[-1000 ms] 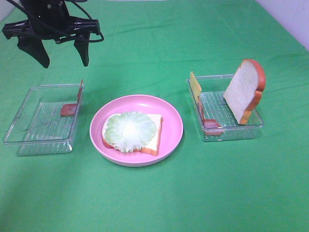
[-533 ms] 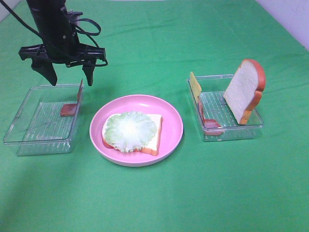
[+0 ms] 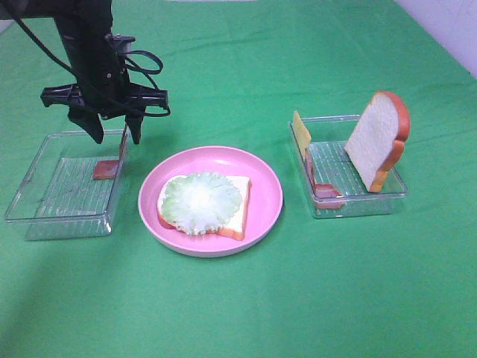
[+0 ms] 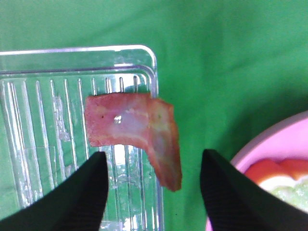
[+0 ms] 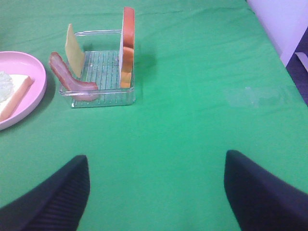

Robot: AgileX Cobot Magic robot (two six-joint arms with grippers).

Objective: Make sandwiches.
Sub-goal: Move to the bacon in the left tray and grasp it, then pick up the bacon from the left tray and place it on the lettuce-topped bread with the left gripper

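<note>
The left gripper [image 3: 118, 139] hung over the right edge of the left clear tray [image 3: 67, 226], its two black fingers [image 4: 91, 192] spread apart and pointing down. A pink-red bacon strip [image 4: 134, 120] lay between them. It was propped against the tray's right wall with one end draped over the rim, and the wrist view showed a gap on each side, so the jaws straddled the strip without touching it.

The round pink plate [image 3: 268, 201] sat on the green cloth [image 3: 298, 298] in the middle, just right of that tray. On it lay a white bread slice [image 3: 237, 205] with an orange-brown crust, and a pale green lettuce leaf [image 3: 200, 203] rested on top, covering most of the slice.

To the right of the plate stood the right clear tray [image 3: 358, 205]. A yellow cheese slice [image 3: 300, 130] leaned at its far left corner. A second bacon strip [image 3: 324, 192] ran down the left wall and curled onto the floor at the near corner. An upright bread slice [image 3: 376, 142] stood on edge toward the right side, tilted and rising well above the rim.

The right gripper [image 5: 155, 156] appeared only in its own wrist view. Its fingers were spread wide with nothing between them – only bare cloth below, well to the near side of the right tray.
</note>
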